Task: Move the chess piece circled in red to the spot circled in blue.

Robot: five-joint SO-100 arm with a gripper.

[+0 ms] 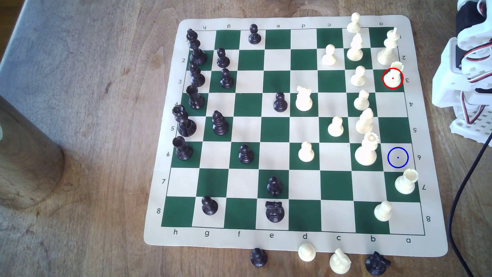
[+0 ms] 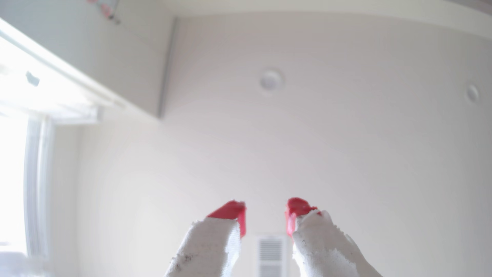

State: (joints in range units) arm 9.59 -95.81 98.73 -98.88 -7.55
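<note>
A short cream rook (image 1: 396,73) with a notched top stands on a green square near the board's edge at the exterior view's right, ringed by a red circle. The blue circle (image 1: 397,157) marks a bare cream square three rows nearer on the same file. A second cream rook (image 1: 406,182) stands just below that spot. In the wrist view my gripper (image 2: 266,213) points up at a ceiling, its white fingers (image 2: 210,245) with red tips apart and nothing between them. The white arm body (image 1: 468,72) sits off the board at the exterior view's right edge.
The green-and-cream board (image 1: 290,231) lies on a wooden table. A tall cream queen (image 1: 367,150) stands beside the blue spot. A cream king (image 1: 388,48) stands just behind the circled rook. Captured pieces (image 1: 339,262) lie along the near edge. A black cable (image 1: 468,170) runs down the right.
</note>
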